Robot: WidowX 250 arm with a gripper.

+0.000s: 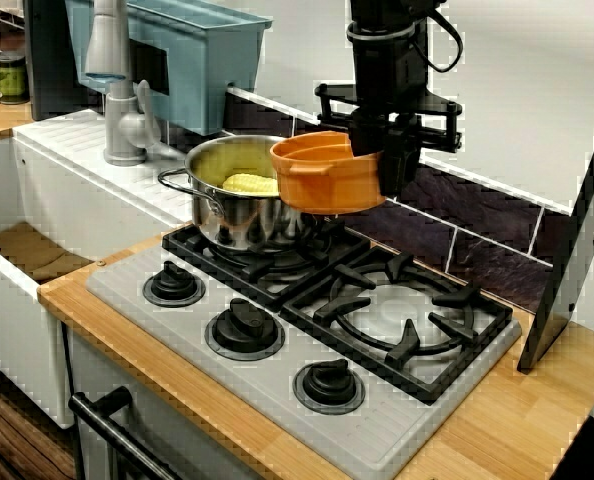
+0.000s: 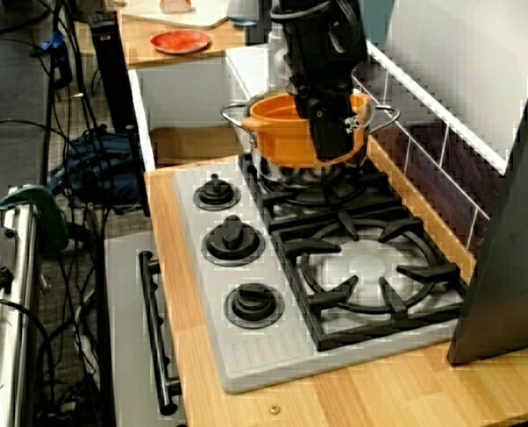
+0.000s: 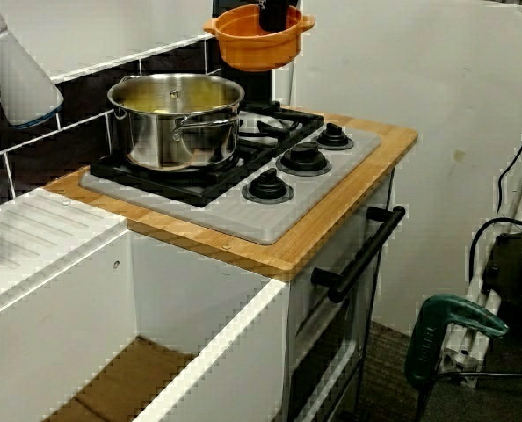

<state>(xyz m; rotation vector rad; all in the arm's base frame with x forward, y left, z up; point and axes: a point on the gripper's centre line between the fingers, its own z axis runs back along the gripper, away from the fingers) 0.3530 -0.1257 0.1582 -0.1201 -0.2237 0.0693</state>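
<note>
In the front view my black gripper (image 1: 387, 160) is shut on the right rim of an orange two-handled bowl (image 1: 322, 178) and holds it in the air. The bowl hangs just right of and slightly above a steel pot (image 1: 227, 205) on the back left burner. Yellow corn (image 1: 249, 183) lies inside the pot. Seen from the stove's end, the bowl (image 2: 286, 135) overlaps the pot (image 2: 381, 114) and the gripper (image 2: 331, 123) clamps its near wall. From the sink side, the bowl (image 3: 254, 46) floats above and behind the pot (image 3: 175, 121), with the gripper (image 3: 274, 16) cut off at the top.
A grey stove top (image 1: 277, 390) with black grates and three knobs sits on a wooden counter (image 1: 537, 410). A white sink (image 1: 37, 255), a faucet (image 1: 117, 90) and a blue rack (image 1: 192, 45) stand to the left. A dark tiled wall (image 1: 467, 225) runs behind. A red plate (image 2: 180, 41) lies far off.
</note>
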